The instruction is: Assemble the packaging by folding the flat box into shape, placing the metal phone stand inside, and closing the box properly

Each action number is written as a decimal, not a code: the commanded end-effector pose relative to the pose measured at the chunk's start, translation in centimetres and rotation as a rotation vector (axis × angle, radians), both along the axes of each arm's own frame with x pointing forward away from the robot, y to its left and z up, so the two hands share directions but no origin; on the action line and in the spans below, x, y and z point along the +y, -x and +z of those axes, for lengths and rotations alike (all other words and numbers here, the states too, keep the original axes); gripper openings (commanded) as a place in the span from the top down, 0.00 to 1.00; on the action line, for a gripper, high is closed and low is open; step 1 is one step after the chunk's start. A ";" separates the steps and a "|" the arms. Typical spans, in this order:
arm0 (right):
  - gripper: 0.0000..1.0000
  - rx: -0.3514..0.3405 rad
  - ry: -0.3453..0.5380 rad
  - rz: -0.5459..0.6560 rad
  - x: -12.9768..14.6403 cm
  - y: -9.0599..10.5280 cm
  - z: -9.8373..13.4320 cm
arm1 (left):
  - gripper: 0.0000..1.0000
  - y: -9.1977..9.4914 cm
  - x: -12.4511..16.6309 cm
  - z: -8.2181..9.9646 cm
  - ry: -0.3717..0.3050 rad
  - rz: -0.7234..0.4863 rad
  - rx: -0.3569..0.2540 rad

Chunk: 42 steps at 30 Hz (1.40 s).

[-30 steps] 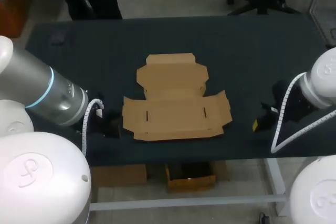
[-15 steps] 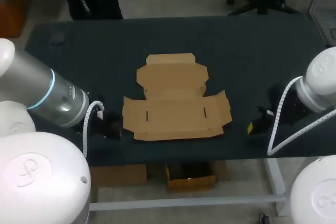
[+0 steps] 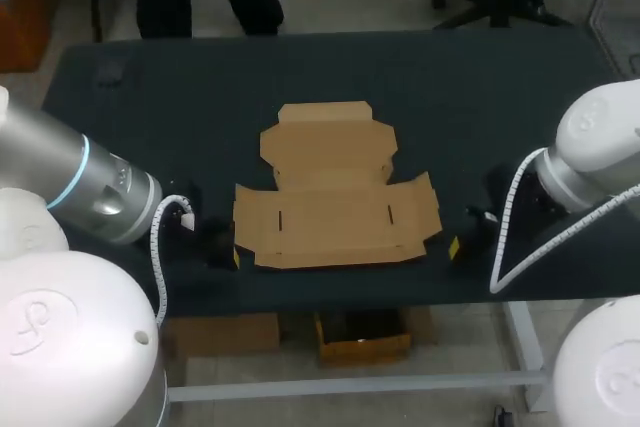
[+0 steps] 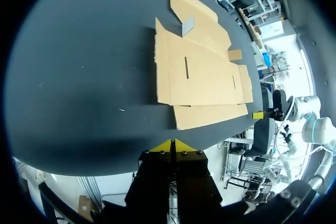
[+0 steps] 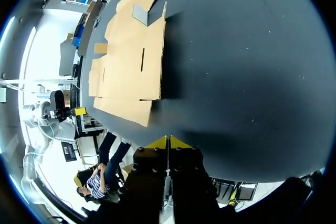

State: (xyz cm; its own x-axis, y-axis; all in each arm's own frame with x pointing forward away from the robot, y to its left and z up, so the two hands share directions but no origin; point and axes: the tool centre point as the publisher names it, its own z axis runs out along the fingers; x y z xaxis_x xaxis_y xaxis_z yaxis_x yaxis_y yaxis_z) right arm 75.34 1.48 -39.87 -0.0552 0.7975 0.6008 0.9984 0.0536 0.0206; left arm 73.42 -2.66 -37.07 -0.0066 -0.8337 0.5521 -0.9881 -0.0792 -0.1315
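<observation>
The flat box [image 3: 335, 192] is seen unfolded at the middle of the surface [image 3: 480, 87], its long axis running from arm to arm. Its near corners are flanked by the left jaws and right jaws (both pressed together, empty), each just beside it, neither clearly nearer.

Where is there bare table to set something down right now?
The widest bare stretch is the table between the far flap of the flat box and the far edge, plus both far corners. It is tightest along the near edge, where the left tool and right tool sit close beside the box's near corners.
</observation>
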 end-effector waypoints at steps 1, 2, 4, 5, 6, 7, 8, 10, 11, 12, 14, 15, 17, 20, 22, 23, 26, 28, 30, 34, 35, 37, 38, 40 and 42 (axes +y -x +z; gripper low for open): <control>1.00 0.011 -0.017 0.009 0.5 -0.7 -1.2 | 1.00 -0.6 -0.3 -0.6 0.038 -0.032 0.009; 1.00 0.012 -0.018 0.009 0.7 -0.7 -1.2 | 1.00 -0.7 -0.5 -0.7 0.033 -0.035 0.009; 1.00 0.012 -0.018 0.009 0.8 -0.7 -1.3 | 1.00 -0.9 -0.7 -0.9 0.047 -0.055 0.025; 1.00 0.012 -0.015 0.005 0.8 -0.8 -1.3 | 1.00 -1.0 -0.8 -1.0 0.042 -0.053 0.025; 1.00 0.012 -0.019 0.005 0.8 -0.8 -1.4 | 1.00 -1.1 -0.9 -1.1 0.044 -0.053 0.033; 1.00 0.011 -0.021 0.007 0.9 -0.8 -1.4 | 1.00 -1.2 -0.9 -1.2 0.049 -0.055 0.042; 1.00 0.011 -0.016 0.000 1.0 -0.8 -1.5 | 1.00 -1.3 -1.0 -1.3 0.048 -0.055 0.045; 1.00 0.008 -0.021 0.002 1.1 -0.8 -1.6 | 1.00 -1.4 -1.0 -1.5 0.063 -0.053 0.073; 1.00 0.002 -0.017 0.000 1.2 -0.8 -1.6 | 1.00 -1.5 -1.0 -1.6 0.059 -0.053 0.077; 1.00 -0.006 -0.021 -0.001 1.3 -0.8 -1.7 | 1.00 -1.5 -1.1 -1.7 0.058 -0.054 0.084; 1.00 -0.012 -0.027 0.001 1.5 -0.8 -1.7 | 1.00 -1.6 -1.1 -2.0 0.057 -0.051 0.093; 1.00 -0.014 -0.029 0.001 1.6 -0.8 -1.8 | 1.00 -1.7 -1.1 -2.1 0.061 -0.053 0.104; 1.00 -0.016 -0.033 0.003 1.7 -0.9 -1.9 | 1.00 -1.8 -1.0 -2.3 0.062 -0.051 0.113; 1.00 -0.030 -0.031 0.001 2.0 -0.9 -1.9 | 1.00 -1.9 -0.9 -2.7 0.060 -0.053 0.127; 1.00 -0.039 -0.038 0.001 2.1 -0.9 -1.8 | 1.00 -1.9 -0.8 -2.9 0.057 -0.056 0.135; 1.00 -0.042 -0.037 0.001 2.2 -0.9 -1.8 | 1.00 -2.0 -0.8 -3.0 0.056 -0.057 0.137; 1.00 -0.046 -0.041 0.004 2.4 -1.0 -1.8 | 1.00 -2.2 -0.7 -3.3 0.055 -0.054 0.146; 1.00 -0.046 -0.040 0.006 2.5 -1.1 -1.8 | 1.00 -2.2 -0.7 -3.6 0.057 -0.054 0.151; 1.00 -0.046 -0.039 0.006 2.5 -1.1 -1.8 | 1.00 -2.3 -0.7 -3.8 0.059 -0.054 0.157; 1.00 -0.046 -0.037 0.011 2.9 -1.3 -1.7 | 1.00 -2.5 -0.7 -4.0 0.052 -0.047 0.161; 1.00 -0.045 -0.032 0.012 2.9 -1.3 -1.7 | 1.00 -2.5 -0.7 -4.0 0.051 -0.046 0.162; 1.00 -0.043 -0.029 0.011 2.9 -1.5 -1.9 | 1.00 -2.5 -0.6 -4.1 0.049 -0.044 0.163; 1.00 -0.038 -0.030 0.010 2.8 -1.6 -2.0 | 1.00 -2.5 -0.5 -4.1 0.050 -0.044 0.164; 1.00 -0.034 -0.037 0.008 2.7 -1.6 -2.1 | 1.00 -2.5 -0.4 -4.3 0.042 -0.044 0.169; 1.00 -0.034 -0.038 0.005 2.7 -1.6 -2.1 | 1.00 -2.5 -0.4 -4.3 0.040 -0.044 0.170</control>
